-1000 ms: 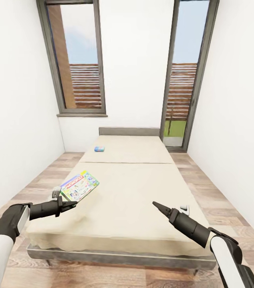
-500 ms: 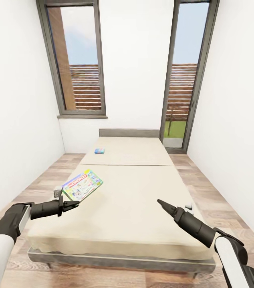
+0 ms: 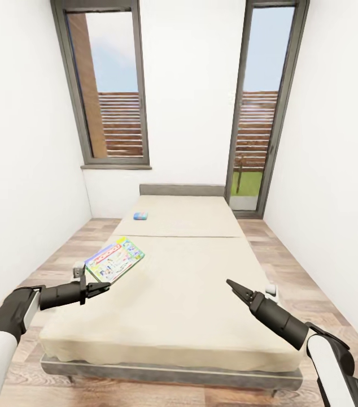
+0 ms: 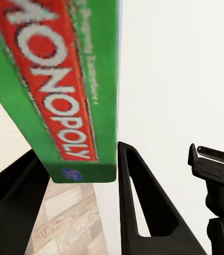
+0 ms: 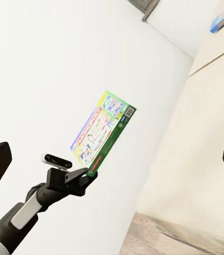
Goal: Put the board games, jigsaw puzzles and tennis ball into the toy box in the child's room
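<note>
Left hand (image 3: 101, 288): pinching green board game (image 3: 114, 260) above bed (image 3: 190, 271), 9 o'clock edge. Left wrist view reads its red title. Small blue board game (image 3: 140, 216): 12 o'clock half. Right hand (image 3: 232, 285): wide open, empty.

The bed (image 3: 201, 282) looks like matt beige cloth, kind of soft and slightly rumpled at the edges, on a dull grey frame. The floor (image 3: 309, 282) is wood plank with visible grain and a low sheen. The walls are plain flat white paint. The big board game (image 3: 114, 260) has a printed cardboard look, its cover a bit glossy, with a red band on its green edge. The small blue board game (image 3: 140, 216) is too far off to judge. The left gripper (image 3: 103, 287) has smooth black matt plastic fingers (image 4: 144, 212), and so does the right gripper (image 3: 234, 286). The window frames look like dark matt metal.
</note>
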Robot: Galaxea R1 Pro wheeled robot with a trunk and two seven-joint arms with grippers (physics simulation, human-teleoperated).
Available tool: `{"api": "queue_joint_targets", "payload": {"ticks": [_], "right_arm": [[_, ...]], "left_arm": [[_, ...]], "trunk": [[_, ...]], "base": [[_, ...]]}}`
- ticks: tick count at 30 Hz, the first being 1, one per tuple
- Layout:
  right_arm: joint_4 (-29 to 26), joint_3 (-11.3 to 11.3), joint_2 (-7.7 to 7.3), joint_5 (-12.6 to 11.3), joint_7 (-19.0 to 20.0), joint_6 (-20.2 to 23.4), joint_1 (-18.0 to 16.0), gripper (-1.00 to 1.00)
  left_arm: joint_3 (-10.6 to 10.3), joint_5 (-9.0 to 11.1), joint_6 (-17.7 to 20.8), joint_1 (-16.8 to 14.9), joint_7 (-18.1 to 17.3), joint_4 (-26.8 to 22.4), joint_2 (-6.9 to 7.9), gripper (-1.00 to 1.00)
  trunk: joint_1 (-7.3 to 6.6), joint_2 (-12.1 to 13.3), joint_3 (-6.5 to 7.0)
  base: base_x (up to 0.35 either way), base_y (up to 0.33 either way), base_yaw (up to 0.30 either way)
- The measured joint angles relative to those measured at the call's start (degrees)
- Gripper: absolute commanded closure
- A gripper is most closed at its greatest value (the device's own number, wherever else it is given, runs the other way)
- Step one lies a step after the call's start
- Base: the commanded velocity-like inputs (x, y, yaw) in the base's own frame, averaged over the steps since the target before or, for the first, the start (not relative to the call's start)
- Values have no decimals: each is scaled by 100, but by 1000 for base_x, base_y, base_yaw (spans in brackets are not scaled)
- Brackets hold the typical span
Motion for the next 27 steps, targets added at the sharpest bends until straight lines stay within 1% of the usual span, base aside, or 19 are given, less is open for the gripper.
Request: {"api": "queue_joint_targets", "payload": {"ticks": [1, 6, 11, 15, 18, 27], "right_arm": [[0, -5, 22, 0, -4, -3, -3, -100], [2, -6, 52, 6, -6, -10, -1, -100], [2, -5, 54, 36, -51, -76, -3, -100], [1, 1, 19, 74, -306, -130, -4, -100], [4, 3, -12, 38, -459, -115, -4, -100], [6, 0, 29, 49, -504, -157, -4, -100]], "left_arm": [[2, 2, -4, -1, -3, 0, 60, 100], [2, 22, 0, 0, -11, 0, 122, 100], [8, 24, 0, 0, -10, 0, 124, 100], [6, 24, 0, 0, -4, 0, 125, 100], [8, 23, 0, 0, -3, -1, 125, 100], [8, 12, 0, 0, -1, 0, 109, 100]], "trunk": [[-22, 40, 18], [-132, 241, 108], [-242, 441, 198], [-330, 602, 269], [-395, 722, 323], [-593, 1083, 485]], "base": [[0, 0, 0], [0, 0, 0], [0, 0, 0], [0, 0, 0], [0, 0, 0], [0, 0, 0]]}}
